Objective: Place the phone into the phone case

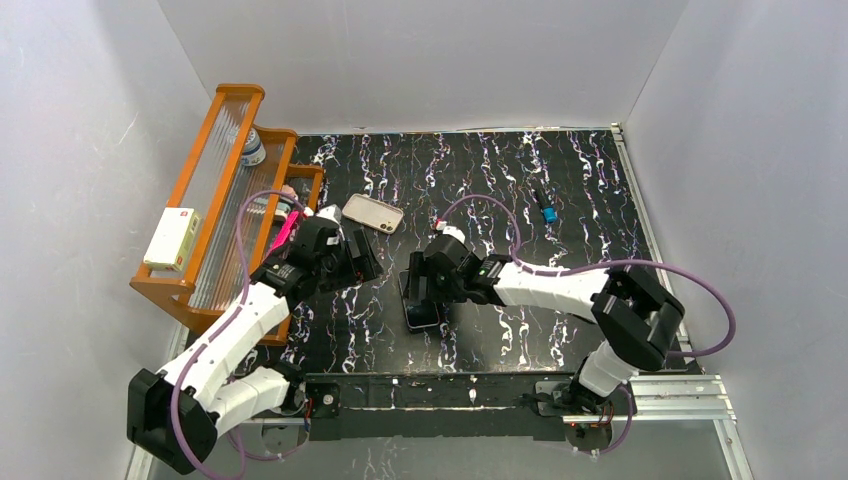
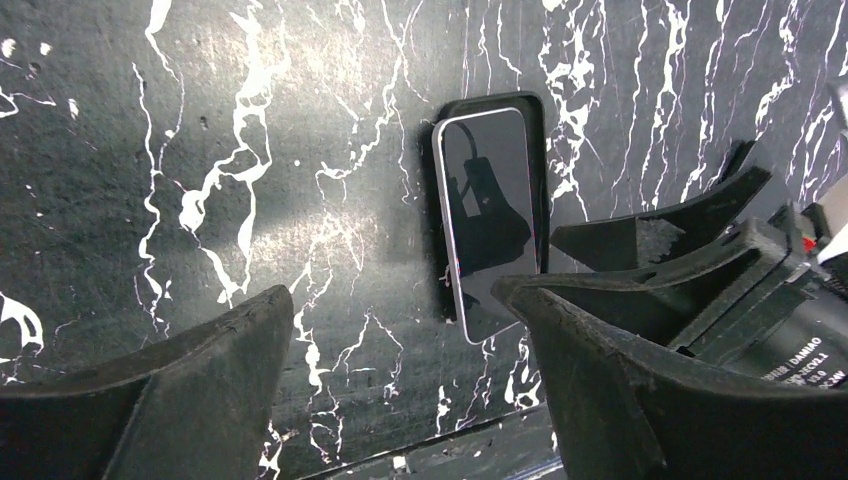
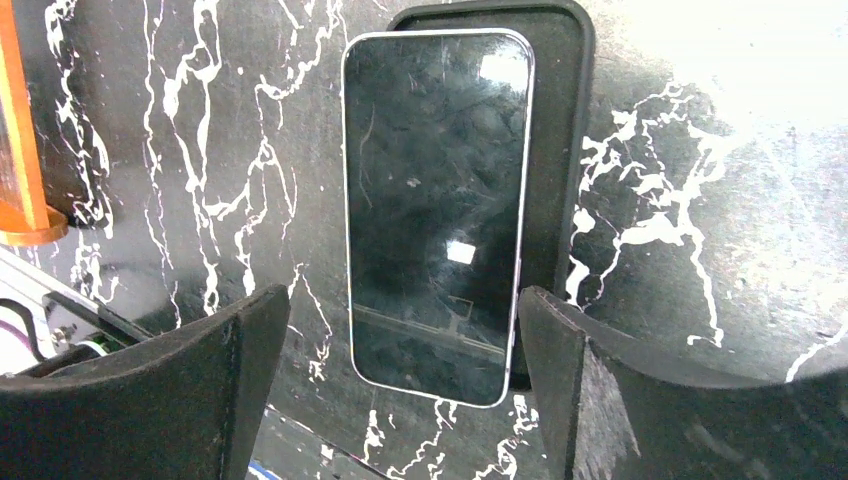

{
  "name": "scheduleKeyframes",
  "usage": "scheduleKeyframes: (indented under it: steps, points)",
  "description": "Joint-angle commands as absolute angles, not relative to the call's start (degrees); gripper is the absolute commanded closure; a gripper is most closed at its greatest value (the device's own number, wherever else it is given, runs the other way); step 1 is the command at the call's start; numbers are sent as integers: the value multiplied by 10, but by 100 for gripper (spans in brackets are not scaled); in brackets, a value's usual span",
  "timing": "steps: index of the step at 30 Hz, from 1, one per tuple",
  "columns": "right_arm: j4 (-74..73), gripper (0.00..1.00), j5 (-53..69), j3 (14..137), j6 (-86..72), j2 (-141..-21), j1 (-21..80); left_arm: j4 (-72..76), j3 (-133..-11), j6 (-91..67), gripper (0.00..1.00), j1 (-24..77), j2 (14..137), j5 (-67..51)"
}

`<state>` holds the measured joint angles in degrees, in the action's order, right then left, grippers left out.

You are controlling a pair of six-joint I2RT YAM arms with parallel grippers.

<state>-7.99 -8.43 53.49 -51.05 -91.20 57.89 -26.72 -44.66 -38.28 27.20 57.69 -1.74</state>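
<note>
- Hovering low over the desk (image 1: 480, 340), the right hand (image 3: 400, 310) is spreading its fingers wide on either side of the phone (image 3: 435, 215), not yet gripping it.
- The phone is lying screen-up near the front middle of the desk. It is resting offset on the black phone case, with one long edge sticking past the case's rim.
- The left hand (image 2: 395, 295) is hanging wide open and empty just to the phone's left, facing it.
- The phone case (image 1: 373, 212) is lying flat right under the phone.
- Seating the phone in the case appears to be the step in hand; it is not yet in place.
- Next, the right hand is likely needing to close across the phone's long edges, shift it into line with the case and press it in.
- Room is looking tight: the left hand is sitting close to the phone and case.
</note>
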Motion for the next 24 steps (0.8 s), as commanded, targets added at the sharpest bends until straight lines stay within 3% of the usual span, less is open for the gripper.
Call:
scheduleKeyframes:
  steps: [1, 9, 17, 24]
  points:
    - [-105, 10, -93, 561, -472, -875, 580, -259, -433, -380, 17, 271, 587, -48]
    - [-79, 32, -48, 515, -443, -839, 532, -156, -371, -426, 35, 272, 620, -131]
    - [-40, 42, 35, 460, -431, -822, 463, -72, -338, -460, 50, 283, 671, -158]
    - [14, 43, 107, 424, -435, -839, 433, -5, -315, -479, 60, 300, 714, -169]
